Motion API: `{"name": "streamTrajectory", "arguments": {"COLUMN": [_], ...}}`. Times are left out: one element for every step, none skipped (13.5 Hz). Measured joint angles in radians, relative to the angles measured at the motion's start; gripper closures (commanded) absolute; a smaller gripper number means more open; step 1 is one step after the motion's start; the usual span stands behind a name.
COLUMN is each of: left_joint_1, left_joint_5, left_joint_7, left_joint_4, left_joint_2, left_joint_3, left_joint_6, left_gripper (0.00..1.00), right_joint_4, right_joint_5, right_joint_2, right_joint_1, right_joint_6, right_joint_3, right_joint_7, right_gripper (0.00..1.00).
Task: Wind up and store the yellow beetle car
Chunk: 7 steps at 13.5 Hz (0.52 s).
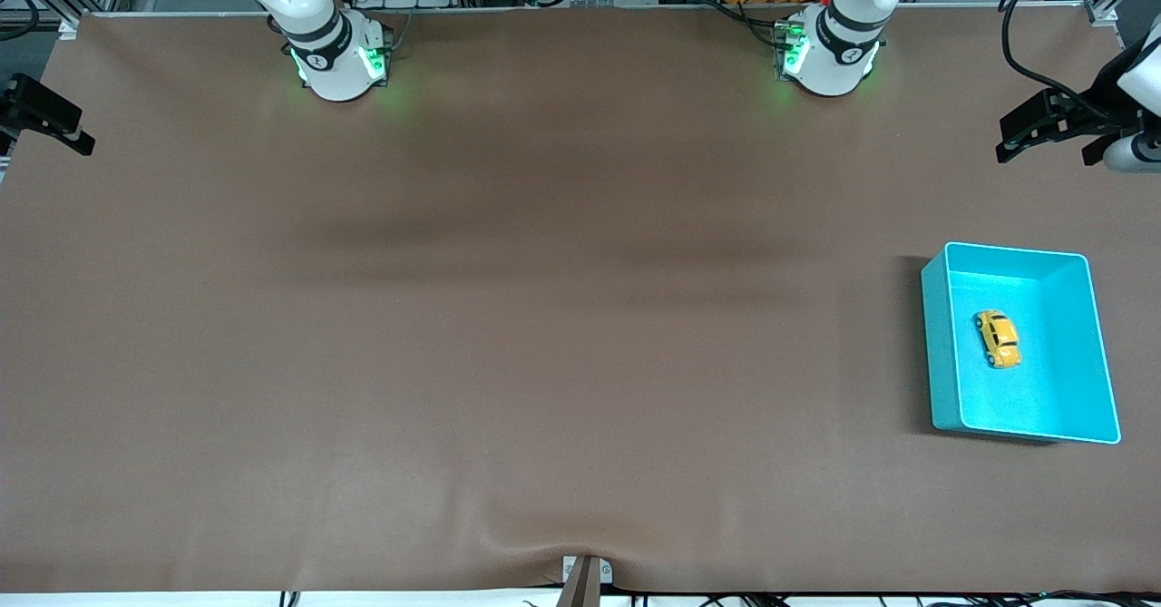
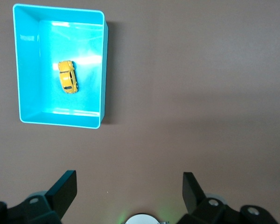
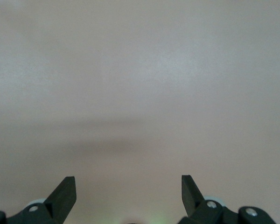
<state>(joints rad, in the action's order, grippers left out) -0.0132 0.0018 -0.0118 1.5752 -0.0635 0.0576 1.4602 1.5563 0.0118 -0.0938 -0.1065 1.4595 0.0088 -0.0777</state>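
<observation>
The yellow beetle car (image 1: pixel 997 338) lies on the floor of the teal bin (image 1: pixel 941 344), which stands toward the left arm's end of the table. In the left wrist view the car (image 2: pixel 67 77) sits near the middle of the bin (image 2: pixel 103 70). My left gripper (image 1: pixel 1014 135) hangs open and empty over the brown tabletop, above and away from the bin. Its fingers (image 2: pixel 65 186) stand wide apart around the gripper's middle (image 2: pixel 129 179). Raised at the right arm's end of the table, my right gripper (image 1: pixel 63 126) is also open and empty (image 3: pixel 128 182), over bare brown cloth.
A brown cloth (image 1: pixel 544 317) covers the whole table. The two arm bases (image 1: pixel 340 58) (image 1: pixel 830 53) stand along the table edge farthest from the front camera. A small metal clamp (image 1: pixel 585 575) sits at the nearest edge.
</observation>
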Motion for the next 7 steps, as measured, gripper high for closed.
{"name": "streamTrajectory", "arguments": {"left_joint_1": [0.000, 0.000, 0.000, 0.000, 0.000, 0.000, 0.000], "left_joint_5": [0.000, 0.000, 0.000, 0.000, 0.000, 0.000, 0.000], "left_joint_7": [-0.012, -0.017, -0.021, -0.023, -0.024, -0.024, -0.024], "left_joint_4": [0.001, 0.001, 0.002, 0.003, 0.003, 0.003, 0.003], "left_joint_2": [0.000, 0.000, 0.000, 0.000, 0.000, 0.000, 0.000], "left_joint_3": [0.000, 0.000, 0.000, 0.000, 0.000, 0.000, 0.000], "left_joint_6": [-0.002, -0.003, -0.004, -0.004, -0.004, -0.004, -0.004], "left_gripper": [0.00, 0.00, 0.00, 0.00, 0.00, 0.00, 0.00], "right_joint_4": [0.000, 0.000, 0.000, 0.000, 0.000, -0.001, -0.001], "right_joint_5": [-0.003, -0.004, -0.005, -0.005, -0.005, -0.005, -0.005], "right_joint_2": [0.002, 0.003, 0.003, 0.003, 0.003, 0.003, 0.003], "right_joint_1": [0.000, 0.000, 0.000, 0.000, 0.000, 0.000, 0.000], "right_joint_6": [0.001, 0.001, 0.002, 0.003, 0.003, 0.004, 0.004], "right_joint_3": [0.000, 0.000, 0.001, 0.002, 0.002, 0.003, 0.004], "right_joint_7": [0.000, 0.000, -0.001, -0.002, -0.009, -0.016, -0.022], "right_gripper": [0.00, 0.00, 0.00, 0.00, 0.00, 0.00, 0.00]}}
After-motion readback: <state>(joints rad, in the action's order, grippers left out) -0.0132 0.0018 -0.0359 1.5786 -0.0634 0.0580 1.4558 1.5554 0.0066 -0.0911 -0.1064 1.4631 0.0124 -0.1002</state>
